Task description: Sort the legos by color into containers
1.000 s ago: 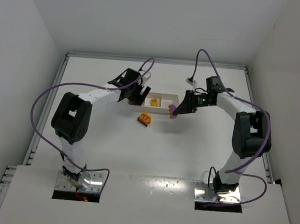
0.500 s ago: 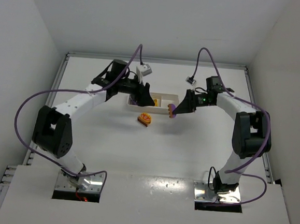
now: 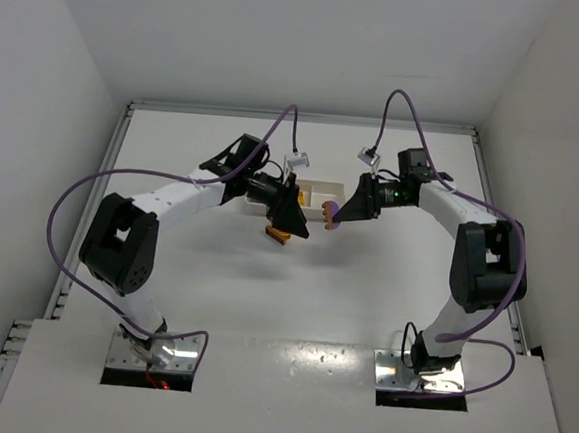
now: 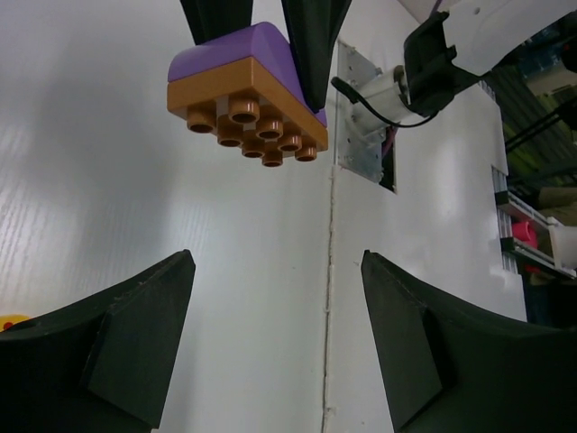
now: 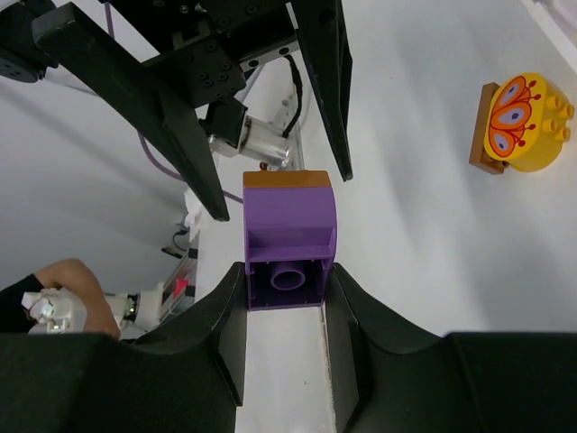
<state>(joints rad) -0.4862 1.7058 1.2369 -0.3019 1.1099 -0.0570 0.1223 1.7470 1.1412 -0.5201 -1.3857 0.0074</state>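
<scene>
Purple over brown, a stacked lego (image 5: 288,236) is pinched between the fingers of the right pincer (image 5: 287,272), held above the counter (image 3: 263,295) just beside the near right corner of the white tray (image 3: 335,193). The left pincer (image 4: 278,262) faces it from the left, fingers spread wide and holding nothing, apart from the brick. A round yellow lego (image 5: 525,119) with an orange pattern, backed by a brown piece, lies on the counter just near of the tray, partly under the left pincer.
</scene>
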